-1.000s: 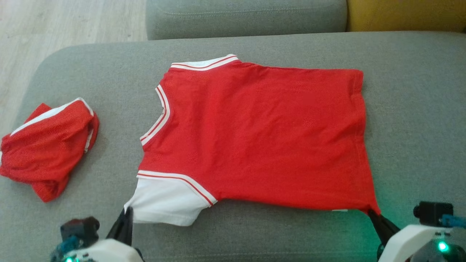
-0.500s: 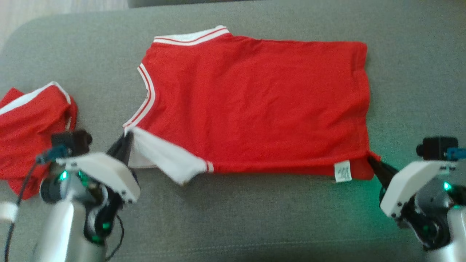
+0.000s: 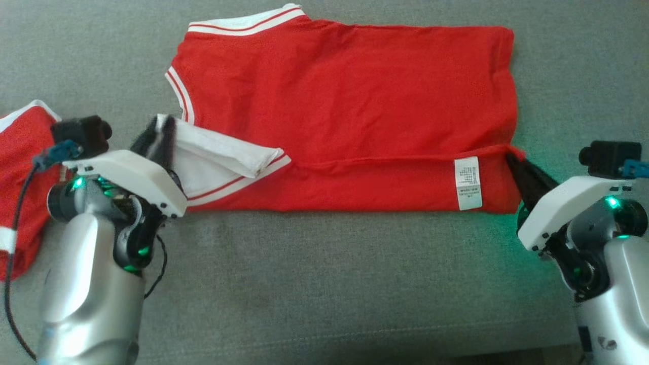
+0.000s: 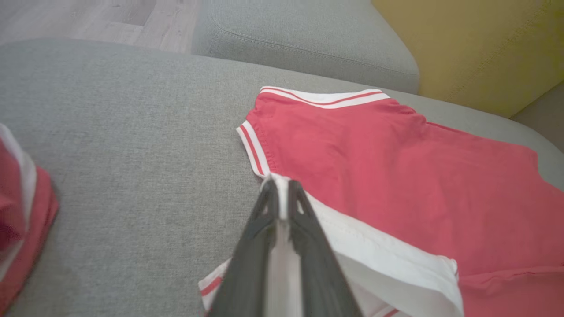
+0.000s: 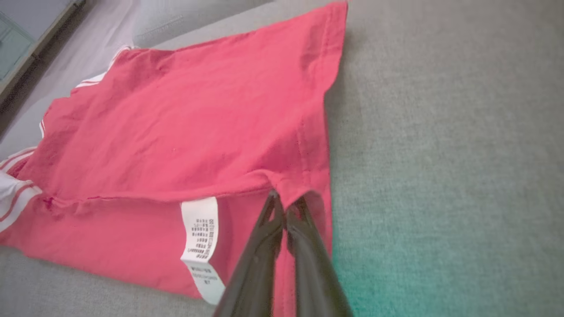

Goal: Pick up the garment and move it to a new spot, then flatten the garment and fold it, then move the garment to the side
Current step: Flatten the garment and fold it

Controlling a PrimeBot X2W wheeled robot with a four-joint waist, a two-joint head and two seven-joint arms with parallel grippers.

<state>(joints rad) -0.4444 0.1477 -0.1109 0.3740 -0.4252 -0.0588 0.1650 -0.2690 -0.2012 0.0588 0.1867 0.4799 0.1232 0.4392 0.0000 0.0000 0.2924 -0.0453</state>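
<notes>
At the far left, a crumpled red-and-white cloth bundle [image 3: 23, 167] is lying on the grey fabric sofa cushion [image 3: 324, 284], well apart from the work. Beside it, the left claw [image 3: 162, 129] is opening to let go of the white sleeve [image 3: 228, 152] of the red short-sleeved cotton shirt [image 3: 345, 96]. Its fingers are parting with white cloth between them, and it is releasing the sleeve turned inward over the red body. The shirt is lying spread flat across the middle of the cushion. Its near edge is doubled over in a long band, exposing the white rectangular care label [image 3: 467, 182]. At the right, the right claw [image 3: 511, 161] is gripping the near hem corner, fingers almost together on red cloth. Relocating and flattening appear done, and the first lengthwise fold looks under way. Fully letting go, further folds and shifting the shirt aside are remaining.
</notes>
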